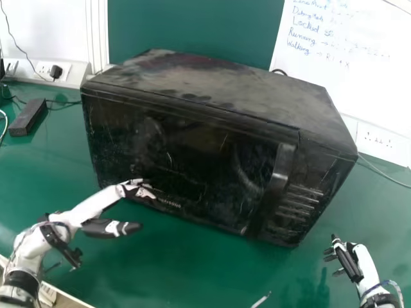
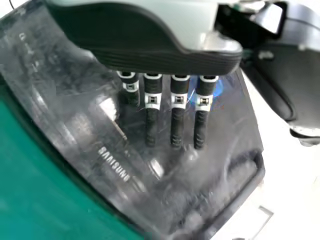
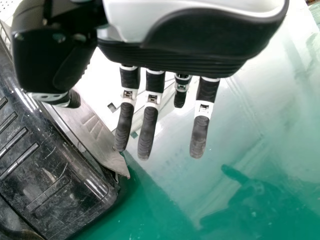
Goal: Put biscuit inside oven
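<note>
White-black left hand (image 1: 106,200) and right hand (image 1: 350,262) both open — shoving the boxy black oven (image 1: 225,90) (door (image 1: 192,160) shut) could skid it toward the glossy green desk's (image 1: 180,269) back edge.

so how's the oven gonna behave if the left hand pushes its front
The oven looks rigid and probably heavy, being a big boxy appliance. Its broad, flat-sided body makes tipping or rolling unlikely; a hard push might slide it on the smooth table. The glossy front could let the left hand's fingers slip.
</note>
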`<state>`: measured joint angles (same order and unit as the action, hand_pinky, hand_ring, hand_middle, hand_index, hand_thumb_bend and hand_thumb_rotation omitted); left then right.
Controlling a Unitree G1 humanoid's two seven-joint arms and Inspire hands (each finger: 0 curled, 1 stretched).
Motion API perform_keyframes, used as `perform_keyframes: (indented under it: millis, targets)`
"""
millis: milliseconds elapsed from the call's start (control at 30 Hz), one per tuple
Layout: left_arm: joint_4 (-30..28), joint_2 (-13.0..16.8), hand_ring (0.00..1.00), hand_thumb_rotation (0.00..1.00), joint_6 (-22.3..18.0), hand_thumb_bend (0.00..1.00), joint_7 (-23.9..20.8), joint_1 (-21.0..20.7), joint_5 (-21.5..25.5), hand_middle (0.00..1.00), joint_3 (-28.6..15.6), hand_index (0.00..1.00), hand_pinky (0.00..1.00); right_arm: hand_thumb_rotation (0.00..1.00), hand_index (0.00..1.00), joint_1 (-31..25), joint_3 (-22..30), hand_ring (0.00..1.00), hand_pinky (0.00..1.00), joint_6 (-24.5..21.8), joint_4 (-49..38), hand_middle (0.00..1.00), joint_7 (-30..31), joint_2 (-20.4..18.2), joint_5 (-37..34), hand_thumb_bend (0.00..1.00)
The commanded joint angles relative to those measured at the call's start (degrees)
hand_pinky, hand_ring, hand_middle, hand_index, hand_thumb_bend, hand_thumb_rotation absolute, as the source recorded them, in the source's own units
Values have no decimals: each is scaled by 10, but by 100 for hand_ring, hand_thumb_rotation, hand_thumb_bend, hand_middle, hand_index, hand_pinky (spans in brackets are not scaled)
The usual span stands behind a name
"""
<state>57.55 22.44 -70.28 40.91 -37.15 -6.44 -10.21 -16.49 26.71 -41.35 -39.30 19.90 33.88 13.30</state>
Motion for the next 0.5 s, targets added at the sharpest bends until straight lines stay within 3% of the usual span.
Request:
perform_keyframes:
  millis: [0, 333, 467]
  targets:
    - [14, 14, 68, 25, 8, 72, -44, -15, -29, 72, 20, 68, 58, 60, 52, -2, 3, 47, 41, 5, 0, 50, 1, -3, -3, 63]
    - [60, 52, 70, 23, 35, 72, -184, -48, -107, 74, 86, 71, 61, 61, 53, -1, 0, 46, 42, -6, -7, 50, 2, -3, -2, 64]
    - [69, 62, 70, 28, 35, 71, -220, -51, -120, 75, 105, 72, 60, 61, 53, -2, 1, 46, 41, 1, -6, 50, 1, -5, -3, 64]
